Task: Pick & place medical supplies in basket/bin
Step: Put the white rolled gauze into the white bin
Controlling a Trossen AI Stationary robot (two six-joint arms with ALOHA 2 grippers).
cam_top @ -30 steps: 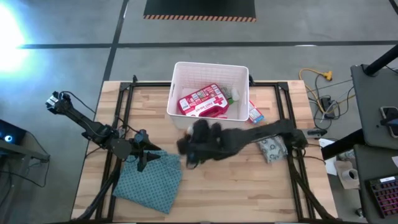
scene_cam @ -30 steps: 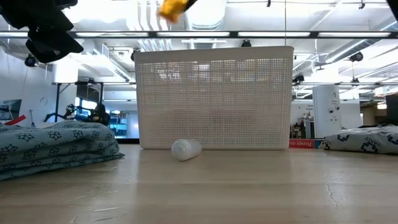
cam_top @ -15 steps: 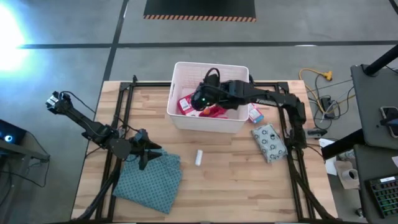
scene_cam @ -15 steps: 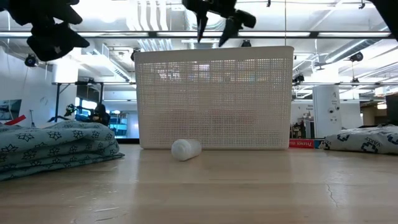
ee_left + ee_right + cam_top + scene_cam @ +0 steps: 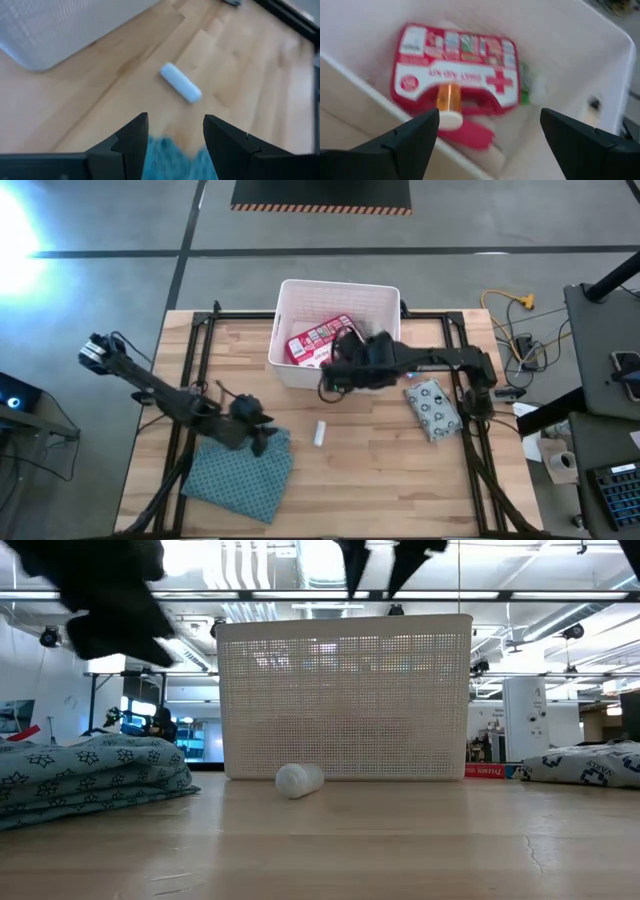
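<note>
The white slotted bin (image 5: 385,302) stands at the table's far middle. It holds the red-and-white first aid case (image 5: 457,75), an amber bottle with a white cap (image 5: 449,102) lying on the case, a red tube (image 5: 475,136) and a green-capped bottle (image 5: 525,94). My right gripper (image 5: 335,377) hangs open above the bin's near wall (image 5: 365,95). A small white bottle (image 5: 320,432) lies on its side on the table in front of the bin. My left gripper (image 5: 262,442) is open over the cloth's far corner, left of that bottle (image 5: 181,82). The pale dotted soft pack (image 5: 433,408) lies flat to the right.
The blue-green patterned cloth (image 5: 240,472) lies folded at the table's near left, under my left gripper. A small box's edge (image 5: 490,771) shows beside the bin's right wall. Bare wood lies between the white bottle and the near edge.
My right gripper moved from above the table's middle, swung far over the bin, then drew back toward the bin's near wall. An amber thing seen high over the bin a second ago now lies in the bin. My left gripper moved right toward the white bottle.
</note>
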